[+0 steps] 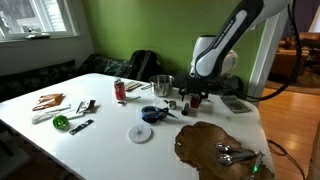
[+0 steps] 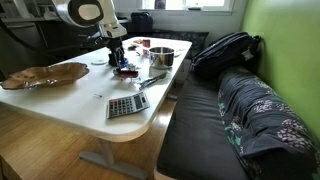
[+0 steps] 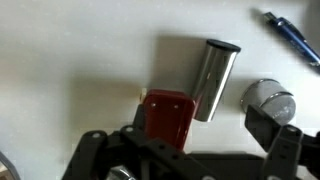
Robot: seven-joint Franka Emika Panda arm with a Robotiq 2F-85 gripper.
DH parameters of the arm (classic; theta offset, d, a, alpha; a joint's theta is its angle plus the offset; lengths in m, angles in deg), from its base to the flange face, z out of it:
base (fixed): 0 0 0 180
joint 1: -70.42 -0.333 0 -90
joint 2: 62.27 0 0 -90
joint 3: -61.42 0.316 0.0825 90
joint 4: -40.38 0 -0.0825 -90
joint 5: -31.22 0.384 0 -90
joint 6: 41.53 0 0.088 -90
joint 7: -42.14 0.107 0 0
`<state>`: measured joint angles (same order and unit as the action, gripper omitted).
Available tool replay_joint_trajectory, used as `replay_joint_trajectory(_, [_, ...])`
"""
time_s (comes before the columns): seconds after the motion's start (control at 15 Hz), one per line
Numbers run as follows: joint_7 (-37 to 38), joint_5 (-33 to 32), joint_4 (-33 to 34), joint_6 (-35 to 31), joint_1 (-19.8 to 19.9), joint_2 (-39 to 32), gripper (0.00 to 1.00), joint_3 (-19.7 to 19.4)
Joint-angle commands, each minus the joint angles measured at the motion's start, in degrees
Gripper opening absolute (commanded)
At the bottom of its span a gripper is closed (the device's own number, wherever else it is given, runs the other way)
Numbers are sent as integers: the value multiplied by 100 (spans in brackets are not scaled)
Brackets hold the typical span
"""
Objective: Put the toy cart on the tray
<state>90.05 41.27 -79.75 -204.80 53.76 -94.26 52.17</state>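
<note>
Step in hand: closing in on the toy cart (image 3: pixel 167 112); by my reading the grasp is not yet made.
End effector: the end effector (image 3: pixel 185 135) is low over the white surface (image 1: pixel 100 140), with its two fingers wide apart and gripping nothing.
Cart, wrist view: the red body sits on the surface between the fingers, left of their midline, so the left finger is the nearer one.
Cart, exterior views: in an exterior view it is a small red speck directly under the end effector (image 1: pixel 193 98); in another exterior view it sits just below the end effector (image 2: pixel 119 62). It is too small in both to make out its shape.
Long axis: the red body looks oblong from above, with its long axis up-down in the wrist view.
Neighbour: a steel cylinder (image 3: pixel 215 78) lies just right of the red body, inside the finger span, with its length running across the closing line. I cannot tell whether it is part of the toy.
Tray: the tray (image 1: pixel 205 145) lies near-right of the cart and well apart from it; in another exterior view the tray (image 2: pixel 40 75) is to the left.
Key relation: the cart is below the end effector and off-centre to the left, so a small leftward correction probably comes before closing.
Risk: the fingers could close on the cylinder along with the cart.
Other: the steel pot (image 1: pixel 160 85) stands to the left of the end effector, clear of the path to the tray.
</note>
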Motion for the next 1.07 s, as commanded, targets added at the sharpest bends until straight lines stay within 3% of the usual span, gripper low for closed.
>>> replay_joint_trajectory(0.0, [346, -270, 443, 265, -128, -397, 100, -243])
replay_joint_trajectory(0.2, [375, -532, 516, 525, -187, -433, 100, -452])
replay_joint_trajectory(0.33, [388, -634, 574, 651, -154, -455, 75, -469])
replay_joint_trajectory(0.53, [433, -731, 590, 740, -131, -438, 49, -474])
replay_joint_trajectory(1.0, [600, -959, 523, 771, -223, -340, 0, -562])
